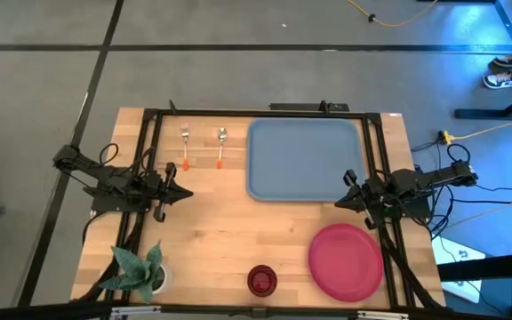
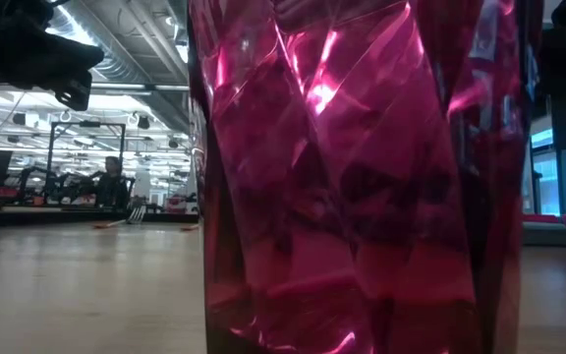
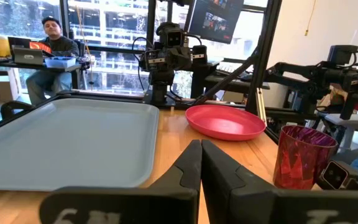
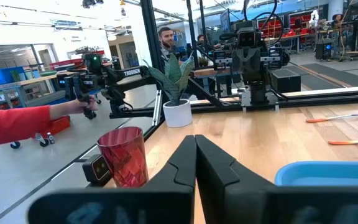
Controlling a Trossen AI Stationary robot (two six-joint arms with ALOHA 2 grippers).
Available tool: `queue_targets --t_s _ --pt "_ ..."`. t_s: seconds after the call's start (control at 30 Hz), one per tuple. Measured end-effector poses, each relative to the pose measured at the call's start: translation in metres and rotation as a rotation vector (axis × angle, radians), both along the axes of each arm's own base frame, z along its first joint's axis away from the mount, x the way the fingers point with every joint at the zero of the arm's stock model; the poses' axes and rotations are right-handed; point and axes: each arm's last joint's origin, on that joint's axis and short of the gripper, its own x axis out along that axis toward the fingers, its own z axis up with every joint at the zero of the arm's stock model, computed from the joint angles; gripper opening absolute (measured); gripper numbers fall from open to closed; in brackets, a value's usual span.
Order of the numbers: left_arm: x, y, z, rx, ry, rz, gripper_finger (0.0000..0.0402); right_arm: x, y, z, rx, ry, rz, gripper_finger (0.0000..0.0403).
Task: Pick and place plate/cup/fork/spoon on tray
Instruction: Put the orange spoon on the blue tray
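From above, the large blue-grey rectangular tray (image 1: 305,160) with its raised rim lies bare at the far middle of the wooden table (image 1: 220,231). The wide flat pink-red round plate (image 1: 345,261) rests just nearer than the tray's right corner, and the small dark red faceted cup (image 1: 261,280) sits at the near edge, left of the plate. Left of the tray lie the orange-handled spoon (image 1: 221,148) with its rounded silver bowl and, one place farther from the tray, the orange-handled tined fork (image 1: 185,147). The left gripper (image 1: 183,193) waits well left of the tray; the right gripper (image 1: 343,201) sits by the tray's near right corner. A potted green plant (image 1: 139,269) stands far off at the near left.

At table height, the cup (image 2: 362,177) fills the middle, hiding the tray; the fork (image 2: 131,214) shows small beyond.

The left wrist camera shows its fingers (image 3: 185,171) pressed together on nothing, the tray (image 3: 67,140) ahead and the plate (image 3: 225,121) and cup (image 3: 303,155) beside it.

The right wrist camera shows its fingers (image 4: 188,162) likewise closed and empty, the cup (image 4: 124,155) before them.

The plate looks stiff, light and slick; I judge its thin rim the only hold. The cup suits a rim or wall pinch; the utensils a handle grasp.
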Motion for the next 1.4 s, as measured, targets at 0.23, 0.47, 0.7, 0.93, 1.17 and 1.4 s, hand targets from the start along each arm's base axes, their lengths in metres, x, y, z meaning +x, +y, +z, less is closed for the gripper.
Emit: queue_targets --t_s 0.23,0.47,0.7,0.93,1.17,1.4 --pt "-0.003 0.002 0.013 -0.131 -0.026 0.008 0.0000 0.000 0.000 0.000 0.000 0.001 0.000 0.0007" --pt "-0.009 0.006 0.048 -0.292 0.076 0.047 0.0000 0.000 0.000 0.000 0.000 0.000 0.000 0.0007" --pt "-0.007 0.006 0.098 -0.371 0.216 0.112 0.0000 0.000 0.000 0.000 0.000 0.000 0.000 0.0007" --pt "0.009 0.000 0.147 -0.493 0.415 0.231 0.0000 0.000 0.000 0.000 0.000 0.001 0.000 0.0007" --pt "0.018 0.001 0.186 -0.667 0.565 0.426 0.0000 0.000 0.000 0.000 -0.001 0.000 0.000 0.0007" --pt "0.022 0.011 0.212 -0.726 0.694 0.515 0.0000 0.000 0.000 0.000 0.006 -0.001 0.000 0.0007"
